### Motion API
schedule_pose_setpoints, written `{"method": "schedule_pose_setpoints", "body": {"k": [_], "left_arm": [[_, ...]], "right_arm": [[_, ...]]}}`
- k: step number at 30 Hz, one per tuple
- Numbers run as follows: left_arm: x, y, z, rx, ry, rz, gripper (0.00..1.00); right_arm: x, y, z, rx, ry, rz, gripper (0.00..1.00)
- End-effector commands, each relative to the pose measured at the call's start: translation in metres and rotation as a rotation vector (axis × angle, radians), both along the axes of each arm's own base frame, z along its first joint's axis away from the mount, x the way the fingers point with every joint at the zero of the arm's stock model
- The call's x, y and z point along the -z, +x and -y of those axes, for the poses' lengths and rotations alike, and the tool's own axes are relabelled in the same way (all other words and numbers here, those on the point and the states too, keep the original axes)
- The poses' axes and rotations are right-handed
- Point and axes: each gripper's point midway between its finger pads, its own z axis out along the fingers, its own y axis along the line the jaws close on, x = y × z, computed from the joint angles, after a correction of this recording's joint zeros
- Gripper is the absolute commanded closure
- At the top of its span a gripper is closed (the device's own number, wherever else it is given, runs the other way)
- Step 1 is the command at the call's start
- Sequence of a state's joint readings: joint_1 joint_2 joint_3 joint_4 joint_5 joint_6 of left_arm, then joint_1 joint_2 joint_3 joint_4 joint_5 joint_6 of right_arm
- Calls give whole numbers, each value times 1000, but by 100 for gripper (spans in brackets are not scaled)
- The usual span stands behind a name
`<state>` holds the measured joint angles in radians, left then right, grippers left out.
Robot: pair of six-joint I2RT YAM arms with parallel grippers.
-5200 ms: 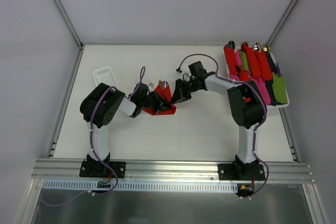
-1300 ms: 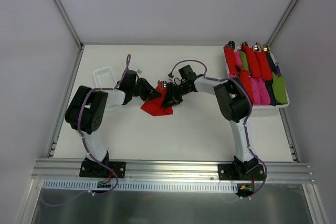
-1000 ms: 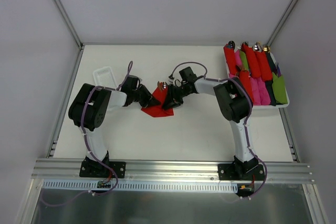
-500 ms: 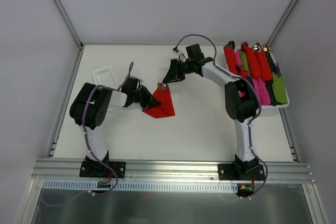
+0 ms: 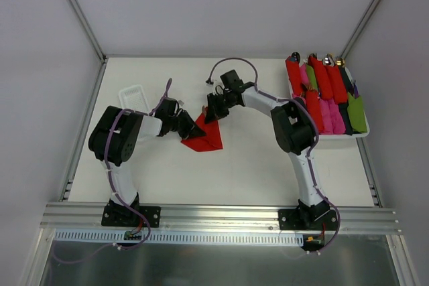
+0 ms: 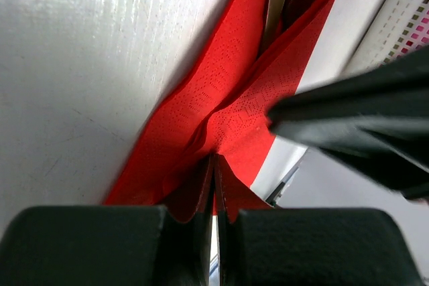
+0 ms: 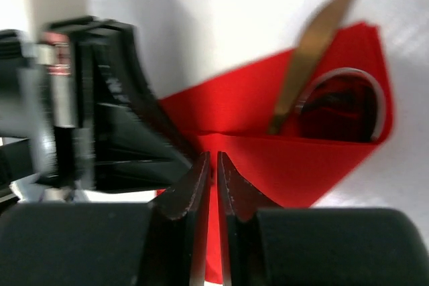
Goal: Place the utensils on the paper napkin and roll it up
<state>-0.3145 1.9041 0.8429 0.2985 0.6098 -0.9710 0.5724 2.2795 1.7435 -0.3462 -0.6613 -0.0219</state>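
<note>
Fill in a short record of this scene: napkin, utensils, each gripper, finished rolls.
paper napkin: red, folded over the utensils, not yet rolled
utensils: tips poke out of the fold
left gripper: shut on the napkin
right gripper: jaws nearly closed at the fold, hold unclear
rolled bundles: in the tray, far right

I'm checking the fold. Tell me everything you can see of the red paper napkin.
The paper napkin is thin, bright red, finely embossed paper, lying on the white table folded into a rough triangle. One flap covers the utensils, whose spoon bowl and a flat tip poke out. The left end effector pinches its edge; the right end effector sits at the fold's edge, grip unclear.
</note>
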Motion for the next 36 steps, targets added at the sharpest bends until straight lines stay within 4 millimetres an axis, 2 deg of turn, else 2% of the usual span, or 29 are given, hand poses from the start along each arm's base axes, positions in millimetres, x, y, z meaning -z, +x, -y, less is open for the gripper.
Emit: {"method": "schedule_pose_setpoints", "body": {"k": [1, 4, 8, 12, 16, 20, 23, 26, 29, 35, 36], "left_arm": [[27, -28, -14, 36, 116, -89, 100], [22, -26, -14, 58, 120, -68, 99], [4, -18, -10, 103, 104, 3, 92], [-29, -8, -3, 139, 64, 110, 89], [-49, -8, 3, 163, 28, 155, 87], [-64, -14, 18, 198, -19, 172, 86], [-78, -20, 38, 224, -82, 205, 85], [-79, -24, 53, 231, -124, 193, 84], [-67, -30, 57, 227, -115, 151, 84], [-33, -55, 40, 187, -45, 48, 86], [-22, -62, 35, 179, -21, 10, 87]], "right_arm": [[18, 6, 17, 25, -102, 26, 89], [34, 0, 27, 47, -161, -13, 91], [38, -7, 34, 81, -191, -51, 94], [41, -16, 40, 94, -214, -99, 95], [44, -29, 43, 146, -238, -189, 97], [45, -34, 51, 201, -266, -222, 98], [49, -40, 54, 220, -282, -244, 98], [49, -40, 57, 232, -290, -247, 98], [50, -40, 61, 246, -307, -245, 99], [51, -36, 75, 291, -321, -259, 99], [50, -34, 78, 304, -321, -263, 99]]}}
